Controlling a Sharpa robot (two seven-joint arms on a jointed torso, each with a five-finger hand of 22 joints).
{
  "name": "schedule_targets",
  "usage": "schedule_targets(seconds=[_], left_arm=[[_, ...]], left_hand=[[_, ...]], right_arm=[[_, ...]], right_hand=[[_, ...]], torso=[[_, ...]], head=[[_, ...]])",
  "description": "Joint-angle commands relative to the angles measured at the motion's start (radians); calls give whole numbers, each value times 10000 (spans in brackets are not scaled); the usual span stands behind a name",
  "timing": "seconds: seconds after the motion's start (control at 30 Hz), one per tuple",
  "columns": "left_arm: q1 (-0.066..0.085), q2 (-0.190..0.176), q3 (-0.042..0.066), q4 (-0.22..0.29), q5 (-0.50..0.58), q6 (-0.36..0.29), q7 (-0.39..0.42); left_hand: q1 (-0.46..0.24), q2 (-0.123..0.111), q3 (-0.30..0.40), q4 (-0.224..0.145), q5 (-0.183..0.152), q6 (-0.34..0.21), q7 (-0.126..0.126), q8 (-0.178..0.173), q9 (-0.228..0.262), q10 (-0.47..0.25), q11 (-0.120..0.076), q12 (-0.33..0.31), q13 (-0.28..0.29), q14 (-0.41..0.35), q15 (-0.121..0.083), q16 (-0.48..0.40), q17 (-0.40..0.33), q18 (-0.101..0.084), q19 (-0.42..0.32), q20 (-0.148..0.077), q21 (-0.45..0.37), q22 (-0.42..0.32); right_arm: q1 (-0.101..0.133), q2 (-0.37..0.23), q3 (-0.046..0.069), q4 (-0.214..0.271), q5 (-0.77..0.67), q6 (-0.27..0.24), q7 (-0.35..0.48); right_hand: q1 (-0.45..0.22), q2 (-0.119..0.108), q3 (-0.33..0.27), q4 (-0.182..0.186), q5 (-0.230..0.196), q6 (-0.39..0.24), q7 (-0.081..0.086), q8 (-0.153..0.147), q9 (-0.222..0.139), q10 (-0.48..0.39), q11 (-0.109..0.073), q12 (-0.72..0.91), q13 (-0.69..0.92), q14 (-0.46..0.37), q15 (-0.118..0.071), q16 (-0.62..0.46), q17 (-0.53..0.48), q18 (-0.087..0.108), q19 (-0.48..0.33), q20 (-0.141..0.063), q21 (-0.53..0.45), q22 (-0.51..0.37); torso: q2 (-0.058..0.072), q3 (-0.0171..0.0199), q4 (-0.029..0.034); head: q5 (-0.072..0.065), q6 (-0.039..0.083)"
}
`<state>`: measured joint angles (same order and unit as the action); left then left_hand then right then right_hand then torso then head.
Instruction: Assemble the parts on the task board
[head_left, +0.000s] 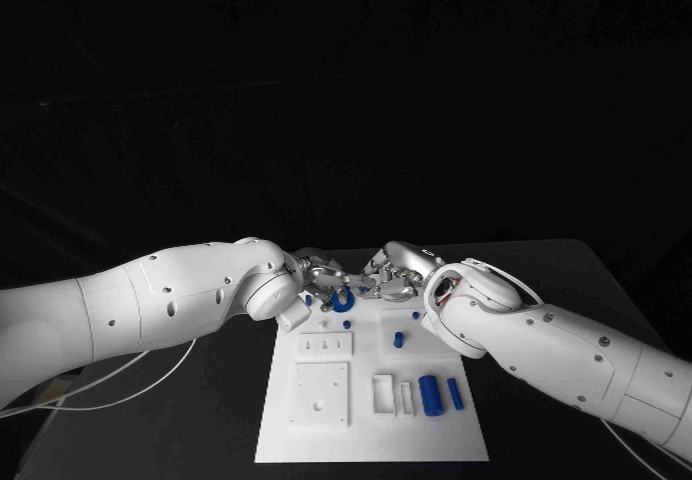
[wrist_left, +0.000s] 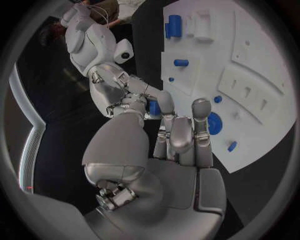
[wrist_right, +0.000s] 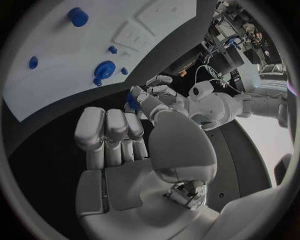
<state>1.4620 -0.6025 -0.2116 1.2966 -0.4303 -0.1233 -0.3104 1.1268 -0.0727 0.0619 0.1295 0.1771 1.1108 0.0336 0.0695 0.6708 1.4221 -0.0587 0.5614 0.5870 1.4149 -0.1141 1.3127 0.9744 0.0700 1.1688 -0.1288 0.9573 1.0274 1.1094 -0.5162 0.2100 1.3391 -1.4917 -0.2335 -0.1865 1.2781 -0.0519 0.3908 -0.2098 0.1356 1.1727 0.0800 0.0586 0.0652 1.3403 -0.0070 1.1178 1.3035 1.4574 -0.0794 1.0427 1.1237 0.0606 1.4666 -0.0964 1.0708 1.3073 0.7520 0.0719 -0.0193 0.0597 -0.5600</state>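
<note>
**Both hands meet over the far edge of the board**

Up close, the fingertips of the two hands come together at about twelve o'clock of the task board (head_left: 372, 440), just past its far edge. The left hand (head_left: 320, 277) has its fingers curled inward toward the right hand (head_left: 392, 274). Between them sits a small blue part (wrist_right: 132, 100), held at the fingertips; the right wrist view shows the left hand's fingertips closed round it, and in the left wrist view the right hand's fingertips are on the same blue piece. Which hand carries the weight I cannot tell.

Outward from the fingers, both hands are smooth silver metal with rounded, padded segments, and the thumbs bulge broad and glossy. Behind them the white arms are hard, matte shells with small dark screw holes, bent in from nine and three o'clock.

Below the hands a blue ring-shaped part (head_left: 342, 299) lies on the flat white board. Toward the middle stands a short blue peg (head_left: 398, 340), and at about five o'clock two blue cylinders (head_left: 431, 389) lie side by side next to a white block (head_left: 384, 392). Raised white square plates (head_left: 319, 391) occupy the seven o'clock side. No writing can be read anywhere.
</note>
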Motion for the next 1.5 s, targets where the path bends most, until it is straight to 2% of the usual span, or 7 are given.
schedule_targets(seconds=[0.03, 0.13, 0.2, 0.57, 0.77, 0.97, 1.5], left_arm=[[3, 30, 10, 55, 70, 207, 92], [3, 32, 10, 74, 92, 192, 121], [3, 32, 10, 81, 100, 158, 143], [3, 17, 10, 106, 181, 98, 268], [3, 4, 10, 141, 250, 162, 290], [2, -44, 10, 148, 278, 181, 290], [2, -129, 11, 133, 276, 296, 197]], left_hand=[[72, 343, -168, -334, 66, 41, -30, -19, 13, 47, -10, 1, -12, 24, 19, 38, 20, 54, 73, -7, -108, 101], [107, 727, -464, -693, 113, 50, -41, -18, -15, 58, -28, -9, -17, 33, 10, 41, 34, 37, 120, -18, -221, 262], [177, 852, -487, -794, 132, 58, -57, -16, -18, 53, -28, -11, -15, 26, 5, 27, 19, 33, 146, -22, -251, 317], [181, 1203, -566, -931, 199, 84, -79, -16, -16, 43, -42, -29, -20, 18, 0, -2, -25, 17, 164, -28, -411, 450], [330, 1459, -478, -1204, 311, 139, -127, 2, 54, 33, -65, -38, -23, 12, -16, -22, -45, -4, 175, -44, -522, 547], [312, 1558, -455, -1423, 356, 160, -161, 13, 314, 31, -82, -35, -18, 16, -32, -9, -26, -25, 218, -64, -607, 683], [237, 1357, -583, -1424, 258, 181, -152, 10, 357, 10, -74, -39, -18, -5, -25, -47, -81, -23, 210, -56, -725, 724]], right_arm=[[-3, 36, -5, 23, -32, 237, 20], [-3, 46, -11, 18, -30, 272, 11], [-4, 51, -16, 16, -30, 295, 6], [-4, 58, -35, 24, -31, 361, -6], [-4, 46, -42, 3, -35, 379, -28], [-4, 29, -44, -18, -36, 392, -35], [-5, 10, -46, -24, -37, 419, -52]], right_hand=[[-67, -27, -2, 46, 36, 62, 2, 40, 13, -10, -62, 39, 1, -14, -54, -32, -11, 47, 209, -59, 34, 1404], [-67, -27, -2, 46, 36, 62, 2, 40, 13, -10, -62, 39, 1, -14, -54, -32, -11, 47, 209, -59, 34, 1404], [-67, -27, -2, 46, 36, 62, 2, 40, 13, -10, -62, 39, 1, -14, -54, -32, -11, 47, 209, -59, 34, 1404], [-65, -19, -28, 42, 43, 76, -2, 39, 13, -6, -64, 45, 4, -12, -55, -26, -6, 48, 207, -60, 14, 1400], [-65, -19, -28, 42, 43, 76, -2, 39, 13, -6, -64, 45, 4, -12, -55, -26, -6, 48, 207, -60, 14, 1400], [-67, -1, -71, 40, 54, 91, -8, 40, 13, -17, -67, 28, -6, -15, -58, -43, -16, 47, 209, -63, 10, 1400], [-65, 18, -99, 41, 52, 101, -12, 39, 13, -12, -70, 35, -2, -12, -59, -41, -12, 44, 215, -66, 17, 1403]], torso=[[-1, -7, 4], [1, -11, 7], [-1, -8, 6], [3, -7, 9], [7, -3, 9], [5, 0, 10], [9, -7, 8]], head=[[-18, 10], [-20, 15], [-18, 17], [-34, 49], [-32, 46], [-31, 43], [-42, 16]])
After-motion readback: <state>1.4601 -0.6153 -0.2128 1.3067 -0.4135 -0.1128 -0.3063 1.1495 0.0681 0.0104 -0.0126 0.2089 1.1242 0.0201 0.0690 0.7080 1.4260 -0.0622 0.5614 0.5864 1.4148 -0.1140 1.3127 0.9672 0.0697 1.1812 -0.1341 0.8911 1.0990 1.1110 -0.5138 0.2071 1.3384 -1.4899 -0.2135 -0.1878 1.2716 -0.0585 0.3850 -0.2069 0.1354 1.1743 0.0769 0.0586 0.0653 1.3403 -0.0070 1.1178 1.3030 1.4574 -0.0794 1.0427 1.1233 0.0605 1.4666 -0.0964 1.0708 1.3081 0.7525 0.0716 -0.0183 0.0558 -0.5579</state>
